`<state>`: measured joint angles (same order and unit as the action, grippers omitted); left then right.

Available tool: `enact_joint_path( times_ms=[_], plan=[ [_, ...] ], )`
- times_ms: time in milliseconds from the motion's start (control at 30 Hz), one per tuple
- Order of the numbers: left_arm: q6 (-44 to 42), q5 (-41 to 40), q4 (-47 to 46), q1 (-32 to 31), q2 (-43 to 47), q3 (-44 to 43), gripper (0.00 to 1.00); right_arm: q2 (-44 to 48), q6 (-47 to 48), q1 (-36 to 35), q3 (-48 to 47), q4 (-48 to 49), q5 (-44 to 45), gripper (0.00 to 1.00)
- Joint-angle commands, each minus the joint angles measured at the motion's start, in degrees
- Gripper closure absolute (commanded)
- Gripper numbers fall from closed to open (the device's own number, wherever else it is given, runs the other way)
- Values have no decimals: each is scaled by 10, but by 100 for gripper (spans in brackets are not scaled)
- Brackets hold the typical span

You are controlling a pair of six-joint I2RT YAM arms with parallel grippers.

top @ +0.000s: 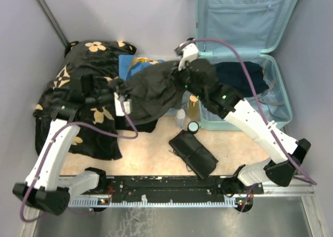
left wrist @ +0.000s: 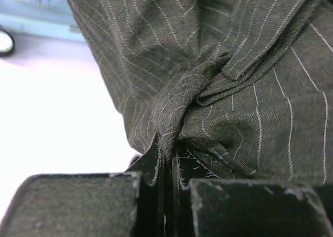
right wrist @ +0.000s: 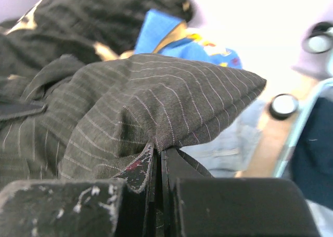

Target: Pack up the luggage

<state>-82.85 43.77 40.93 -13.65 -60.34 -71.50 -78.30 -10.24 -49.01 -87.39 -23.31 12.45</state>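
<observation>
**Packing Only Partly Done**

The open luggage [top: 244, 24] sits at two o'clock, with a dark blue cloth [top: 242, 73] inside. The left gripper [left wrist: 166, 159] and right gripper [right wrist: 158, 154] each pinch a grey striped cloth [top: 153, 89], held up beside it. A black pouch [top: 192, 154] at six o'clock waits.

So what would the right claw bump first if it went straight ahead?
The right claw is shut on the dark striped cloth, so that comes first. Behind it, probably the blue cloth, though depth is unclear.
</observation>
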Motion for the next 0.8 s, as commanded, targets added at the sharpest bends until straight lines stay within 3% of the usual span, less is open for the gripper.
enact_joint_path(
  times_ms=[0,233,500,767],
  plan=[
    [80,-41,-151,-85,-70,-55,100,41,33,73,-48,46,26,100],
    [133,-94,-290,-210,-258,-181,100,83,63,236,-12,65,-10,100],
    [173,-124,-412,-298,-471,-307,100,106,81,467,71,127,-114,100],
    [152,-145,-449,-340,-608,-346,100,84,115,570,200,235,-181,100]
  ],
)
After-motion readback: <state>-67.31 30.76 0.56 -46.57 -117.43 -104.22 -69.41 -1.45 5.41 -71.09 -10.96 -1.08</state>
